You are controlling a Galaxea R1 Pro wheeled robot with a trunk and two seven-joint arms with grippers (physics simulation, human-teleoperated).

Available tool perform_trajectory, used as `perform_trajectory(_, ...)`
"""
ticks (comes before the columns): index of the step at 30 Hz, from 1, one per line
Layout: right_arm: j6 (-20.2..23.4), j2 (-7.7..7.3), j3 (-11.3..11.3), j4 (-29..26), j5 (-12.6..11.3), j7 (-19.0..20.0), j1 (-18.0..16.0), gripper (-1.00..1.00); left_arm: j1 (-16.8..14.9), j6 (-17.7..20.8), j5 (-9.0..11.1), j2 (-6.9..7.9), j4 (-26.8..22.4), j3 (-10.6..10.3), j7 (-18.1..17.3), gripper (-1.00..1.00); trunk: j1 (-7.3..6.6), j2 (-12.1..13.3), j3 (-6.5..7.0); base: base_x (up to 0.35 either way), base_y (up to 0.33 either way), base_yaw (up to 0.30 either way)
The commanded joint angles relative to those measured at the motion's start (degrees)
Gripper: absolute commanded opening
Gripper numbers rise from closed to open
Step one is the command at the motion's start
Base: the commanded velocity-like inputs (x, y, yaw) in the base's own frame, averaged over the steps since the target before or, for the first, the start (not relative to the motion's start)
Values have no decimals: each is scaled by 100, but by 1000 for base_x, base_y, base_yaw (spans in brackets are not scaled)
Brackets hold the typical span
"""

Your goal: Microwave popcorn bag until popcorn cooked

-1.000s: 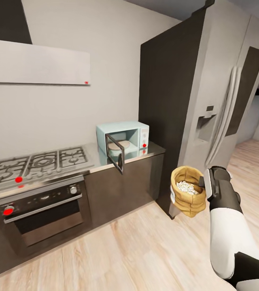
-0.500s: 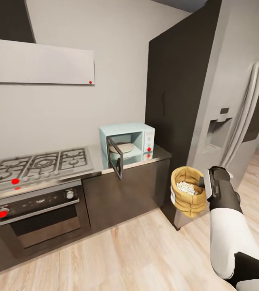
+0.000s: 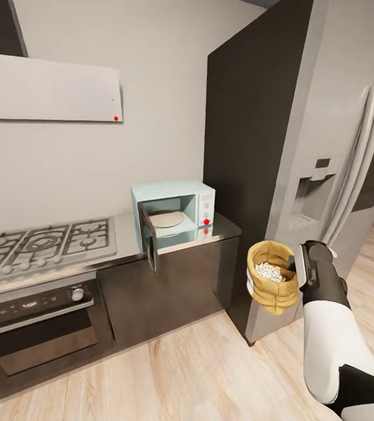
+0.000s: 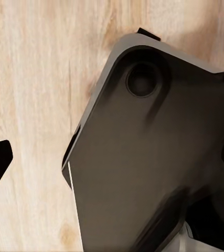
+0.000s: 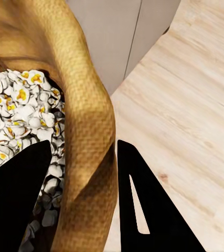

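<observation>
The pale blue microwave (image 3: 178, 206) stands on the grey countertop (image 3: 216, 229) beside the fridge. Its dark door (image 3: 148, 236) hangs open toward me, and a round plate shows inside. My right gripper (image 3: 297, 266) is shut on the rolled rim of the tan popcorn bag (image 3: 273, 289), held in the air over the floor, right of the counter's end. Whitish popcorn (image 3: 269, 271) fills the bag. In the right wrist view the bag's rim (image 5: 88, 131) sits pinched between the black fingers (image 5: 148, 210), next to the popcorn (image 5: 12, 115). My left gripper (image 4: 112, 163) hangs open over the floor.
A tall dark and grey fridge (image 3: 327, 152) rises right of the counter, just behind the bag. A gas hob (image 3: 41, 240) and steel oven (image 3: 29, 327) lie at the left. Light wooden floor (image 3: 198, 368) spreads in front. A dark part of my own body (image 4: 153, 157) is under the left wrist.
The whole head view has shifted: the counter, hob and microwave now sit further left and the fridge looks closer. The bag stays in my right gripper at the same place in view.
</observation>
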Motion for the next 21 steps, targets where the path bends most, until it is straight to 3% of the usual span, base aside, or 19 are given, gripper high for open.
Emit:
perform_trajectory(1,27,5,-13,-5,53,32,-5,-100,1,-10,9,-2,-9,11,19,100,3,-4,-7,227,-265,0)
perform_trajectory(11,27,10,-13,-7,53,21,-5,-100,1,-10,1,-2,-9,12,19,100,3,-4,-7,226,-265,7)
perform_trajectory(21,27,13,-13,16,41,20,-5,-100,1,-18,8,6,-9,3,19,100,3,-4,-7,187,-225,252)
